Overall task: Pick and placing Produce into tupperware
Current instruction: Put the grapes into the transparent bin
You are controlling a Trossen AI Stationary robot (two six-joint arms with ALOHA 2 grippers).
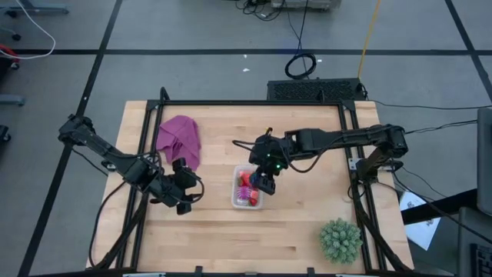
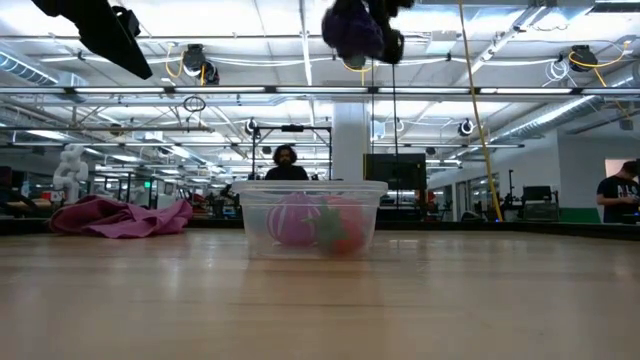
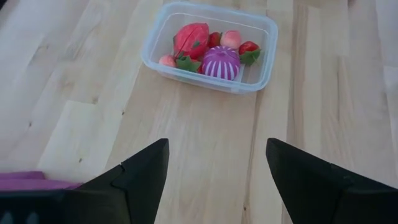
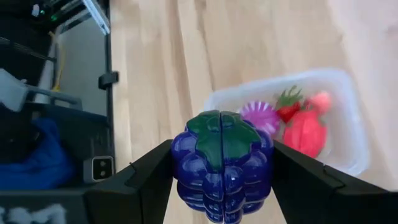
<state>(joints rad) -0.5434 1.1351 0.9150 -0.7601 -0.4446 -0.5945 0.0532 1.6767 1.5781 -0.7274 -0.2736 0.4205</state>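
Note:
The clear tupperware [image 1: 247, 187] stands on the table's middle and holds several toy fruits: a larger red piece [image 3: 191, 38], a striped magenta one [image 3: 221, 62] and small red berries [image 3: 249, 48]. My right gripper [image 1: 265, 181] hovers high over the tub's right edge, shut on the dark purple fruit [image 4: 222, 165]; the low view shows that fruit [image 2: 355, 30] well above the tub [image 2: 310, 215]. My left gripper [image 1: 182, 197] is open to the left of the tub with nothing between its fingers [image 3: 140, 177]. My right gripper pinches the dark purple fruit between its two fingers [image 4: 146, 177], one on each side of its knobbly body [image 4: 186, 168]. The green leaf cap [image 4: 221, 137] faces the wrist camera. The fruit is lifted clear, high above the table and the tub.
A magenta cloth [image 1: 180, 138] lies bunched at the far left of the table. A big green spiky ball [image 1: 340, 240] sits near the near right corner. Bare wood lies in front of the tub and between it and the ball. People stand in the room behind.

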